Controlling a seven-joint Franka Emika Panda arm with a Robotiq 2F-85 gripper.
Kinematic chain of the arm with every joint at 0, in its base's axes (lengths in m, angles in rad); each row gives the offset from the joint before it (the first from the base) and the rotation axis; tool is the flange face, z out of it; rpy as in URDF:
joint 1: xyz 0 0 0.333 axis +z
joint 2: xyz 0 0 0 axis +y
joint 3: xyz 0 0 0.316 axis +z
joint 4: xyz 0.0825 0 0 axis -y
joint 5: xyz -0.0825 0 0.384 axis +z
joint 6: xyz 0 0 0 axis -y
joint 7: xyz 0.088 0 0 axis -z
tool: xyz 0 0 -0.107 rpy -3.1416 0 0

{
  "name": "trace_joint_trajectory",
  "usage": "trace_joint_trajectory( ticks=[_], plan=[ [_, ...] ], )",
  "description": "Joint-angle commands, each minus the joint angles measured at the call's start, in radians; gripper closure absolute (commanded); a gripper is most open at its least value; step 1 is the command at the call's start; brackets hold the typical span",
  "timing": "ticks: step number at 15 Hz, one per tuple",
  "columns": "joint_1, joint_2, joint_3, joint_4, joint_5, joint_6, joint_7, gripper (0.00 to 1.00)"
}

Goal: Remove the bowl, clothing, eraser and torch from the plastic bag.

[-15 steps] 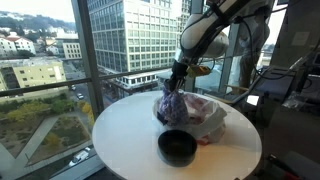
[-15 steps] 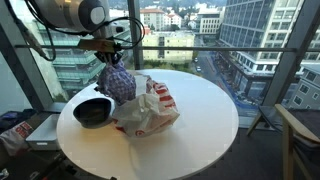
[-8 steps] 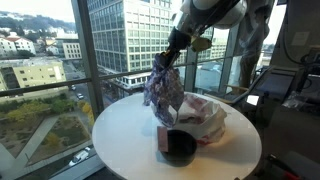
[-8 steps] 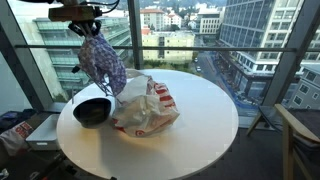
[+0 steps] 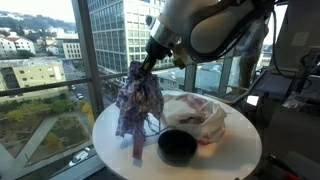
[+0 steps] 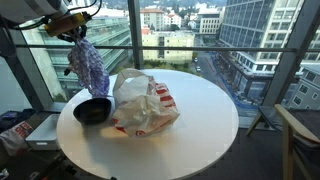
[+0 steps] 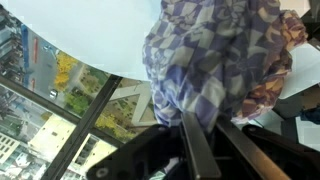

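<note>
Wrist view: a purple-and-white patterned cloth garment (image 7: 210, 70) is seen clamped between the closed fingers (image 7: 197, 150) of the gripper (image 5: 141, 68). In both exterior views it is held hanging over the left part of the round white table (image 5: 115, 160), apart from the crumpled white-and-red plastic bag (image 5: 200, 118). A round black bowl (image 5: 177, 146) is set on the table just beside the bag.

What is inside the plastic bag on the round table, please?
Nothing shows: the crumpled plastic bag is opaque, so any contents are hidden. The black bowl sits outside beside it, and the clothing hangs from the fingers.
</note>
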Motion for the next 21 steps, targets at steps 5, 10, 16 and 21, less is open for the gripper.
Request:
trace_joint_trajectory(
  ticks=[5,10,16,21],
  plan=[
    [0.033,0.284,-0.166,0.271,-0.626,0.023,0.346,0.91],
    [0.162,0.501,-0.215,0.433,-0.938,-0.02,0.635,0.91],
    [0.21,0.67,-0.236,0.558,-0.984,-0.113,0.678,0.57],
    [0.173,0.602,-0.175,0.497,-0.853,-0.122,0.629,0.19]
  ],
)
